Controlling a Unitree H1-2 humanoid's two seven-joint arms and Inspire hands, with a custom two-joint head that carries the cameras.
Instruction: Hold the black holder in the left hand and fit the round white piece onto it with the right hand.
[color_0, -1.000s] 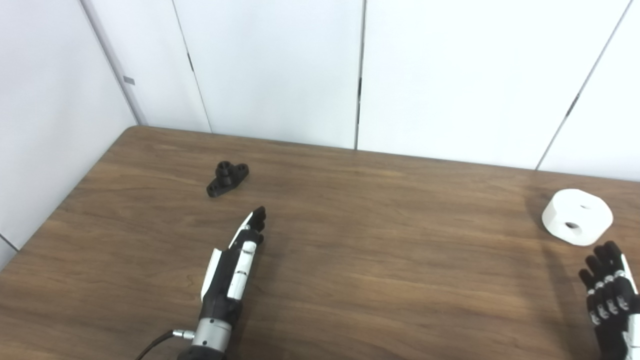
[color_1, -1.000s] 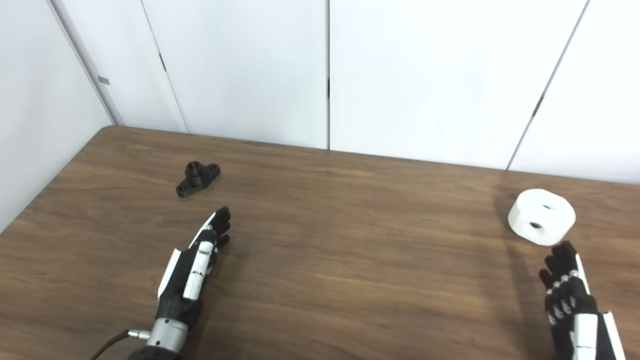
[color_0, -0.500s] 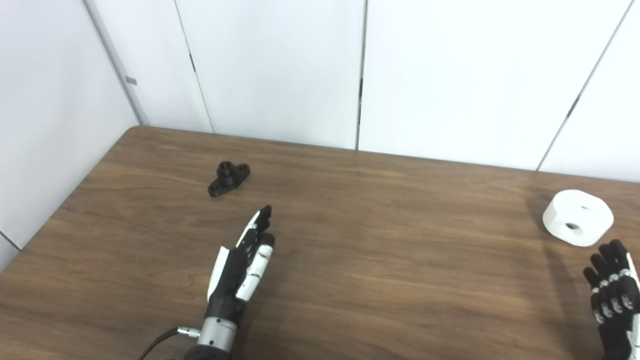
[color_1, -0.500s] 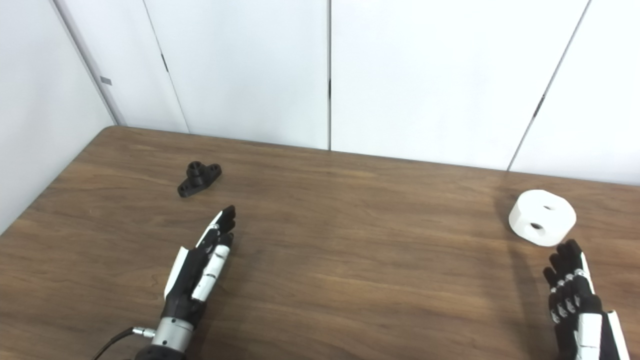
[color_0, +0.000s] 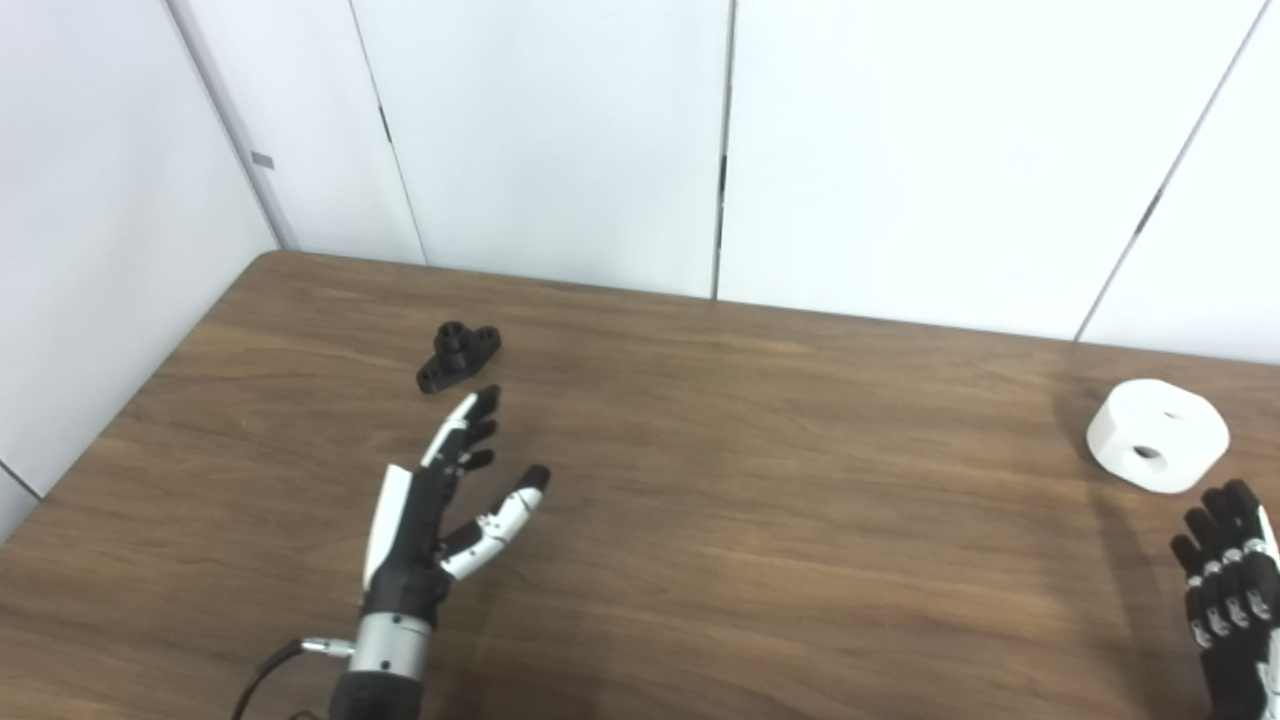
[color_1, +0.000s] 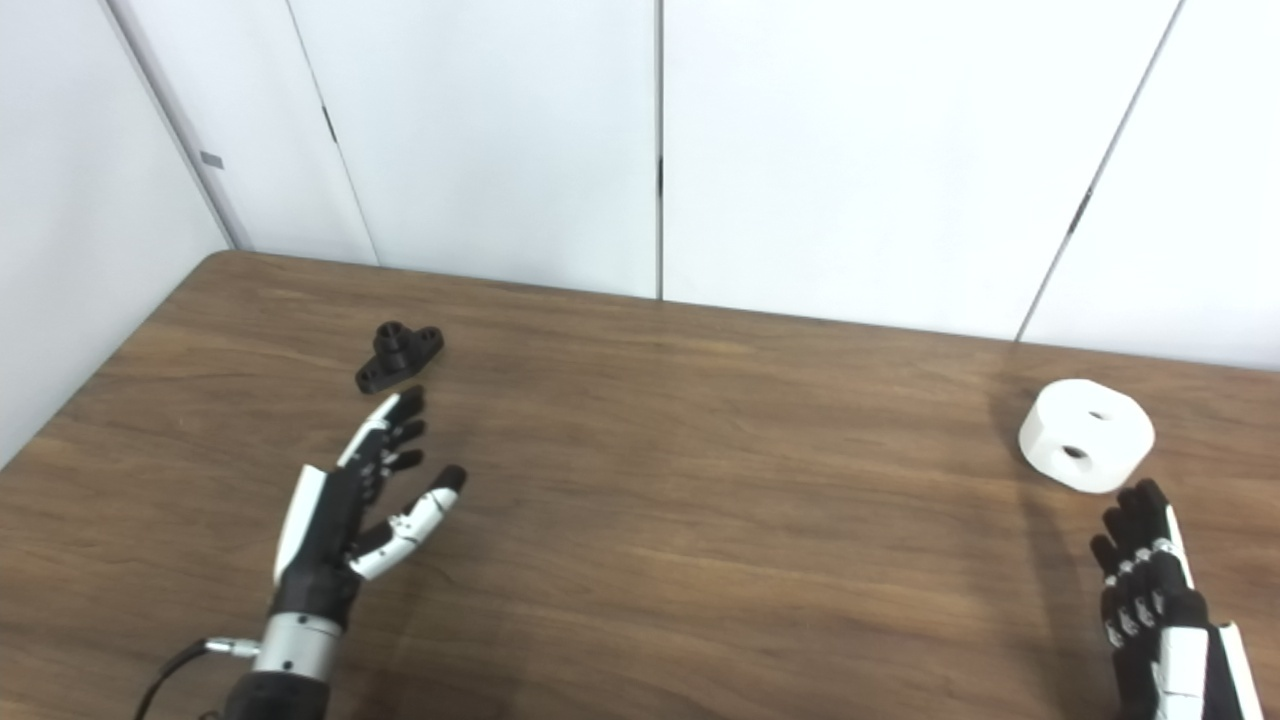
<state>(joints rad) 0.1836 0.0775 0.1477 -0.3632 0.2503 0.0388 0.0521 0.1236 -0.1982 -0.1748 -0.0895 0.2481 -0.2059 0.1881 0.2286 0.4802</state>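
While white wall panels (color_0: 560, 140) stand behind it, the brown desk (color_0: 760, 500) carries two parts well apart: the round white piece (color_0: 1157, 434) beside the released right hand (color_1: 1150, 570), and the black holder (color_0: 458, 356) just beyond the spread, empty left hand (color_0: 440, 500).

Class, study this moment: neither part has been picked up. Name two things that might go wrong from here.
1. The black holder is small and low; the open left hand, close behind it, may nudge it away.
2. The round white piece looks wide for the open right hand, so it may slip.
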